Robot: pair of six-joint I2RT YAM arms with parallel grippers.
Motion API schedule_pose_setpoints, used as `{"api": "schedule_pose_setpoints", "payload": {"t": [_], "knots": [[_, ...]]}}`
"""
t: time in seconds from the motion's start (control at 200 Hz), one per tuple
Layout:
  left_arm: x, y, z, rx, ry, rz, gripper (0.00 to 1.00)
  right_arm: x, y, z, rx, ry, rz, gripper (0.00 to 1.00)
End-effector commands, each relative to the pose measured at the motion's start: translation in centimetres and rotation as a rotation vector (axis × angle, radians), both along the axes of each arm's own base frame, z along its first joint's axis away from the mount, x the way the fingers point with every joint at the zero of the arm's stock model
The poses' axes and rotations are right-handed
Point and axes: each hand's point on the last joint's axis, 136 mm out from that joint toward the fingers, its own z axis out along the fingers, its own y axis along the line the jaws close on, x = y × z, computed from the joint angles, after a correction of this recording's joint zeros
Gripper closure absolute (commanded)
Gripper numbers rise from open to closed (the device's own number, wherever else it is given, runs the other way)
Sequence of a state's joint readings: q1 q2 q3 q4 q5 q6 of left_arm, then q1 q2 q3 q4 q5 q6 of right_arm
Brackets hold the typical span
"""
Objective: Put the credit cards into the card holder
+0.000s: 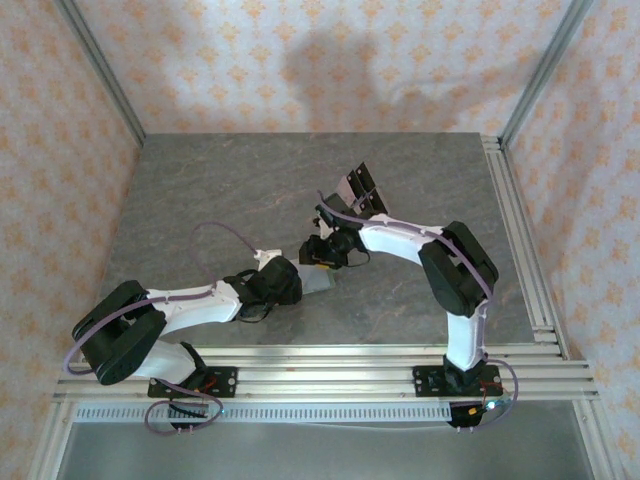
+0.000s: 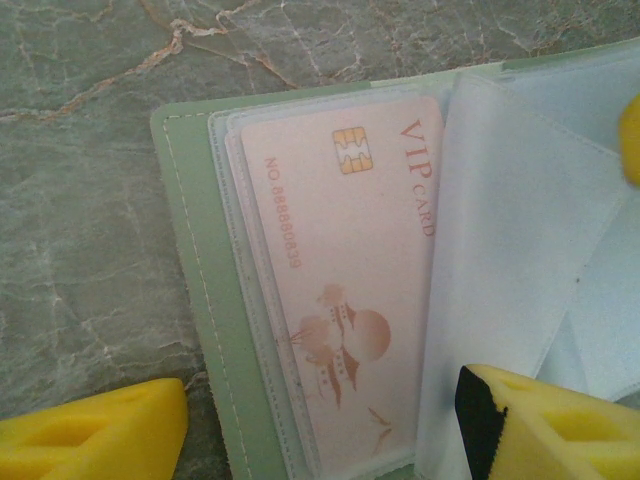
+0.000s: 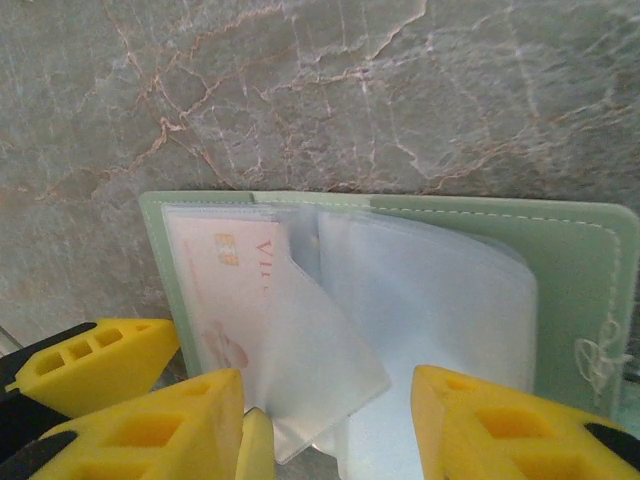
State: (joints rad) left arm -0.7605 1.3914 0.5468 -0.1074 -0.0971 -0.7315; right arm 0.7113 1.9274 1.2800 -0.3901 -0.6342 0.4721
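The sage-green card holder lies open on the marble table. A pale pink card marked VIP sits in a clear sleeve on its left half. Loose clear sleeves fan up over its right half. My left gripper is open, its yellow fingers astride the left half, and the pink card lies between them. My right gripper is open too, low over the holder's back part, with one sleeve flap lying between its fingers. Dark glossy credit cards rest farther back on the table.
In the top view both grippers meet over the card holder mid-table. Aluminium rails run along the right edge and the front edge. Patterned walls close in the back and sides. One left-gripper finger shows beside my right gripper.
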Motion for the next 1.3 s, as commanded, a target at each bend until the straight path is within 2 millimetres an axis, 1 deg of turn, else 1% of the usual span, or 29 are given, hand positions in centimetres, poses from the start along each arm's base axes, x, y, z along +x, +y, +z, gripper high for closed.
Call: {"api": "schedule_pose_setpoints", "payload": {"t": [0.0,0.095,0.16,0.23,0.3,0.435,0.49,0.621,0.721,0.836,1.006,1.066,1.126,1.211,1.296], "knots": [[-0.1,0.7,-0.3,0.028,-0.014,0.018,0.27,-0.2,1.0,-0.8,0.009,0.025,0.017,0.52],[-0.1,0.8,-0.1,0.030,-0.018,0.022,0.27,-0.2,1.6,-0.9,0.010,0.031,0.034,0.52],[0.0,0.9,0.4,0.031,-0.031,0.027,0.27,-0.3,2.1,-0.5,0.020,0.031,0.051,0.52],[0.0,1.5,1.1,0.043,-0.047,0.039,0.27,-0.4,2.7,0.1,0.032,0.028,0.065,0.53],[0.0,2.4,2.4,0.061,-0.078,0.064,0.26,-0.6,3.3,0.7,0.040,0.028,0.081,0.53],[-0.4,5.2,4.6,0.120,-0.116,0.144,0.26,-0.9,4.4,1.3,0.037,0.022,0.106,0.53],[-0.6,6.3,5.3,0.128,-0.123,0.177,0.25,-1.1,4.7,1.1,0.027,0.029,0.116,0.53],[-1.1,8.1,6.4,0.126,-0.145,0.231,0.25,-1.3,5.8,0.4,0.007,0.050,0.138,0.53],[-1.3,9.0,7.0,0.118,-0.160,0.258,0.26,-1.7,6.5,-0.5,-0.011,0.073,0.161,0.53],[-1.7,9.7,7.3,0.114,-0.163,0.273,0.26,-1.8,7.5,-1.1,-0.010,0.092,0.175,0.53],[-2.1,10.0,7.3,0.105,-0.158,0.281,0.26,-1.6,8.5,-1.2,0.007,0.126,0.188,0.53],[-2.2,10.0,7.1,0.104,-0.152,0.279,0.26,-1.6,8.5,-0.6,0.016,0.116,0.196,0.53],[-2.2,9.9,7.1,0.100,-0.150,0.279,0.25,-1.3,8.4,0.8,0.024,0.083,0.199,0.53],[-2.1,9.8,6.9,0.096,-0.148,0.274,0.25,-0.2,7.7,3.8,0.051,0.017,0.180,0.53],[-1.8,9.5,7.0,0.097,-0.149,0.262,0.25,1.6,6.0,7.2,0.073,-0.065,0.134,0.53]]}}
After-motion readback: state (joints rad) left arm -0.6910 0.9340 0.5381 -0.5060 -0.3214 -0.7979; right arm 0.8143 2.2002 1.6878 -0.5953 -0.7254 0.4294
